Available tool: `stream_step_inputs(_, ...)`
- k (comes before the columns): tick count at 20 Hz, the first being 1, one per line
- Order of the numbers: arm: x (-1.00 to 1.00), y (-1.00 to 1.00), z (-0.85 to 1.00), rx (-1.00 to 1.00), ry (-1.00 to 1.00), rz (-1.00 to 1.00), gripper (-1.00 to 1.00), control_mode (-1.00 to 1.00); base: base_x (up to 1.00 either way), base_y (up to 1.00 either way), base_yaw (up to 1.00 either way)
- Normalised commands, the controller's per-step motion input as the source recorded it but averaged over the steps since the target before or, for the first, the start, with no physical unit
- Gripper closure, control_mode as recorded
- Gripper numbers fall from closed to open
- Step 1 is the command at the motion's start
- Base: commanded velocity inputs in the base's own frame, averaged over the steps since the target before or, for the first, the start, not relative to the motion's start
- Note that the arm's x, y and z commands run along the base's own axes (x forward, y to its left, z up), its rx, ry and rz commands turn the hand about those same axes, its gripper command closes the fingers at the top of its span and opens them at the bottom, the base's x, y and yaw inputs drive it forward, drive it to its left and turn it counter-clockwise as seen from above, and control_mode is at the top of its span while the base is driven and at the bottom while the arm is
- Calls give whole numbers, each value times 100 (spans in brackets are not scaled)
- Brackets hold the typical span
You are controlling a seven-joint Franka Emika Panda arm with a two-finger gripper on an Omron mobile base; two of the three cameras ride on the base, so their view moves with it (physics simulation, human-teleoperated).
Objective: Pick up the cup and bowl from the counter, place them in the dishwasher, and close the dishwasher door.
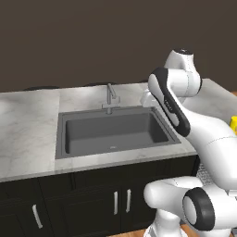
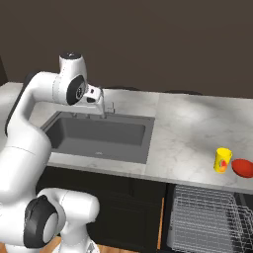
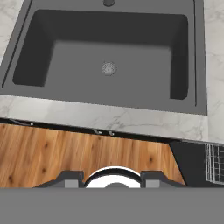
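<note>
The yellow cup (image 2: 223, 160) stands near the front edge of the marble counter (image 2: 188, 123), with the red bowl (image 2: 243, 168) just to its right. A sliver of the cup (image 1: 234, 125) also shows at the right edge of the left base view. Below them the dishwasher is open: its wire rack (image 2: 207, 217) is slid out, and the black door (image 3: 190, 159) lies folded down. My gripper (image 2: 103, 111) hangs in front of the sink, far left of the cup, pointing down. In the hand view its fingertips (image 3: 70, 177) stand apart with nothing between them.
The dark grey sink (image 1: 113, 129) with its metal tap (image 1: 110, 97) lies ahead of the hand. Dark cabinets with silver handles (image 1: 121, 202) run below the counter. Wooden floor (image 3: 78, 157) shows in front. A dark wall backs the counter.
</note>
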Motion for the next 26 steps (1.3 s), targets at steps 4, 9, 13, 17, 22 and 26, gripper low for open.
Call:
stream_step_inputs(4,0,-11,0,0,0,0,-100,-100,0,0,0)
stream_step_inputs(9,0,-30,0,0,0,0,-100,-100,0,0,0)
stream_step_inputs(13,0,-41,0,0,0,0,-100,-100,0,0,0)
stream_step_inputs(17,0,-46,0,0,0,0,-100,-100,0,0,0)
stream_step_inputs(22,0,-47,0,0,0,0,-100,-100,0,0,0)
stream_step_inputs(26,0,-49,0,0,0,0,-100,-100,0,0,0)
